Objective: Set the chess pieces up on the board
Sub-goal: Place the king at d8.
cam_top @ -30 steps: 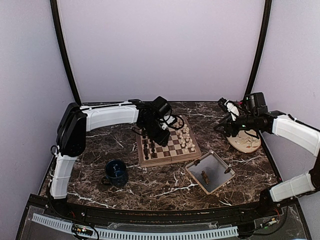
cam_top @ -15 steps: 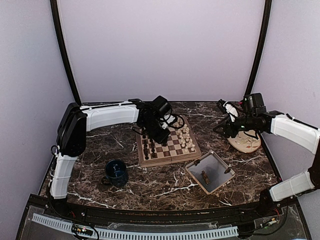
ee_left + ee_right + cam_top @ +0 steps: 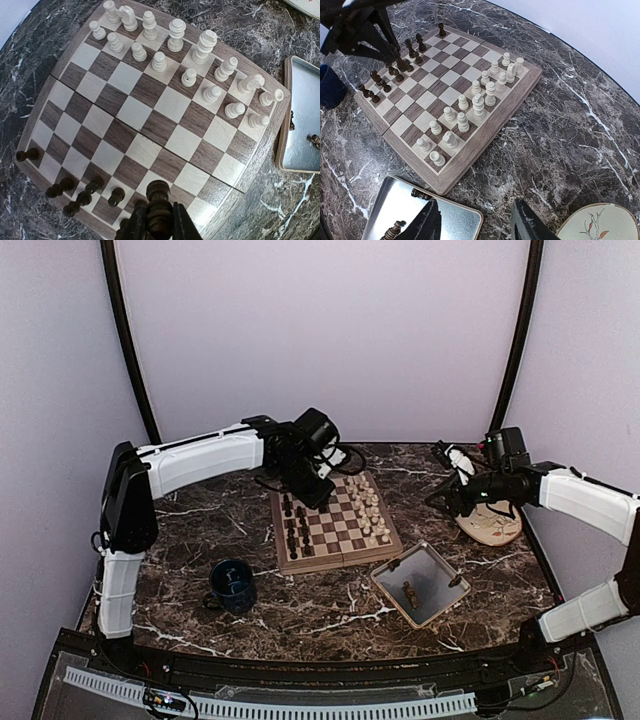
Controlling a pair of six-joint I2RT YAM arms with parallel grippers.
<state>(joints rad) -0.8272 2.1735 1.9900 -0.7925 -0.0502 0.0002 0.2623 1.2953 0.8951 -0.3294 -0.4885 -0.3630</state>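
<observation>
Top view
- Counter (image 3: pixel 300 615): dark marble.
- Board (image 3: pixel 335 530): centre of counter, lying flat.
- White pieces (image 3: pixel 372 512): two rows along the board's right side.
- Dark pieces (image 3: pixel 292 532): a few along its left side.
- Left tool (image 3: pixel 312 492): over the board's far-left corner.
- Right tool (image 3: pixel 450 498): off the board, btwn it and the plate (image 3: pixel 495 528).
- Tray (image 3: pixel 440 602): grey, just beside the board's near-right corner, w/ small dark pieces inside.
- Mug (image 3: pixel 232 585): blue, near-left of the board.

Left wrist view
- Left tool (image 3: pixel 156 227): we log its jaws clamped on one dark piece (image 3: pixel 158 197), upright, at the dark-side edge of the board (image 3: pixel 150 125). We cannot tell if it touches the square below.
- Dark pieces (image 3: pixel 75 195): loose group at lower left, one more at the left corner.
- White pieces (image 3: pixel 190 75): two rows on the far side.
- Tray (image 3: pixel 300 115): at the right edge of frame.

Right wrist view
- Right tool (image 3: pixel 475 210): jaws part open, nothing btwn them, above the counter (image 3: pixel 560 130).
- Tray (image 3: pixel 385 200): under the left jaw, w/ dark pieces in it.
- Plate (image 3: pixel 600 222): by the right jaw.
- Board (image 3: pixel 450 80): ahead of the tool.
- Left tool (image 3: pixel 375 35): above the board's dark side.
</observation>
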